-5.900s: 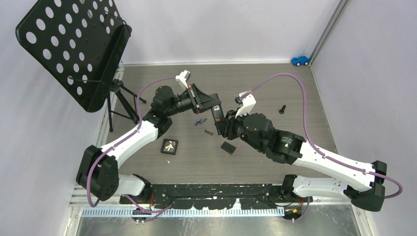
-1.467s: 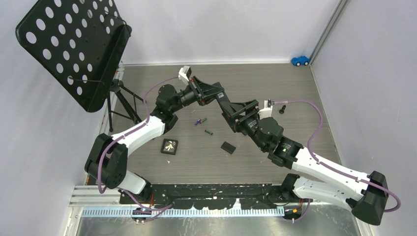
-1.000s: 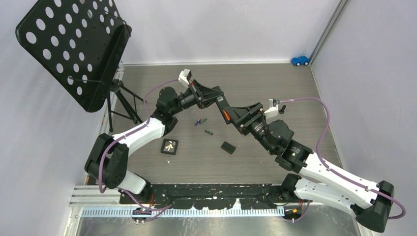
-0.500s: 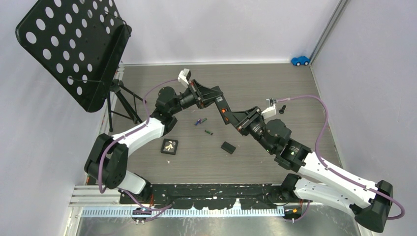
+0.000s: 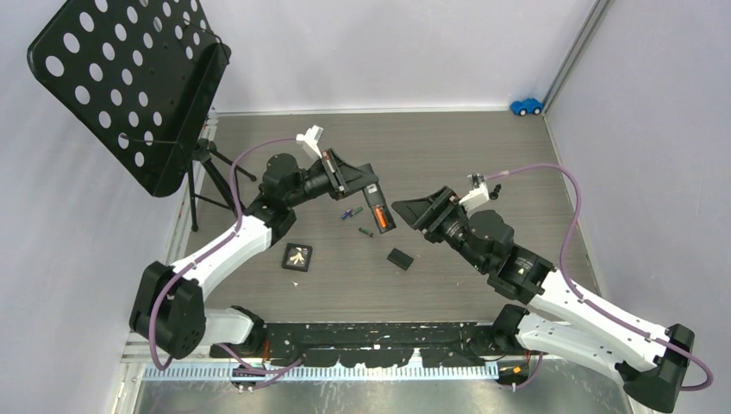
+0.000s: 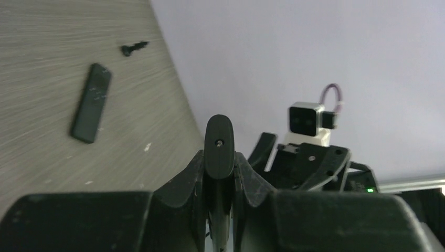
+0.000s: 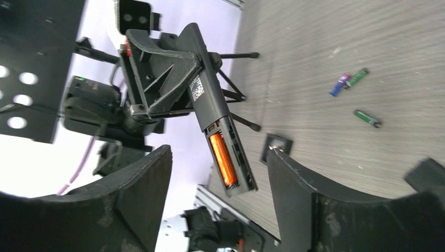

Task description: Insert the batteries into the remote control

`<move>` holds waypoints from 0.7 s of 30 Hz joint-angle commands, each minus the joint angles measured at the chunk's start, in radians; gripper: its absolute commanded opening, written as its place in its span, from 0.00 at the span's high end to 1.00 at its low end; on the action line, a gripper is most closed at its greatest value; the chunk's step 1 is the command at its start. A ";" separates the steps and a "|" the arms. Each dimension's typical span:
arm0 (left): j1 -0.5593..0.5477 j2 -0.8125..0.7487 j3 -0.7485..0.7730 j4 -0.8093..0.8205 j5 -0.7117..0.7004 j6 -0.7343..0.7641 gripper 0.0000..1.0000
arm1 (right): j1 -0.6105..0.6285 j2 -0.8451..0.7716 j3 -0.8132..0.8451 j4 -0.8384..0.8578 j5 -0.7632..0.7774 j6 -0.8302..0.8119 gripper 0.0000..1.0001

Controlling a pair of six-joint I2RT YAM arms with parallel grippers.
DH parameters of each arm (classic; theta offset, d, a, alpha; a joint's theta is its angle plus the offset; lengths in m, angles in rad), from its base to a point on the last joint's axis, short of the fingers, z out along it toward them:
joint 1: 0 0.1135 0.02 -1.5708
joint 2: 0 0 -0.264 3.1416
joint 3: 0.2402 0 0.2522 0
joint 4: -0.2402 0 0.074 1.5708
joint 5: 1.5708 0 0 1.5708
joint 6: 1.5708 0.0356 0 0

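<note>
My left gripper is shut on the black remote and holds it above the table, its open compartment facing up. An orange battery sits in the compartment, which shows clearly in the right wrist view. My right gripper is open and empty, just right of the remote's free end, with the remote in front of its spread fingers. On the table lie a blue battery touching a green one, and a dark green one. In the left wrist view the remote is pinched between the fingers.
A small black cover plate lies right of the loose batteries. A black square tile lies to the left. A small black part lies on the table. A music stand stands back left, a blue toy car back right.
The two grippers were together at the remote. Now the left arm has moved the remote slightly down and left, and the right gripper has drawn back, open. The orange battery stays in the remote.
</note>
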 commanded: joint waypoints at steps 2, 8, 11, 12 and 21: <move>0.024 -0.108 -0.013 -0.406 -0.112 0.360 1.00 | -0.005 0.059 0.119 -0.264 0.064 -0.145 0.34; 0.025 -0.197 -0.012 -0.758 -0.376 0.562 1.00 | -0.024 0.359 0.304 -0.490 0.056 -0.332 0.42; 0.024 -0.233 -0.036 -0.793 -0.443 0.594 1.00 | -0.038 0.525 0.369 -0.495 -0.005 -0.490 0.42; 0.024 -0.241 -0.046 -0.795 -0.452 0.601 1.00 | -0.043 0.575 0.388 -0.495 -0.019 -0.539 0.42; 0.024 -0.288 -0.087 -0.745 -0.430 0.672 1.00 | -0.137 1.074 0.693 -0.584 -0.380 -0.859 0.40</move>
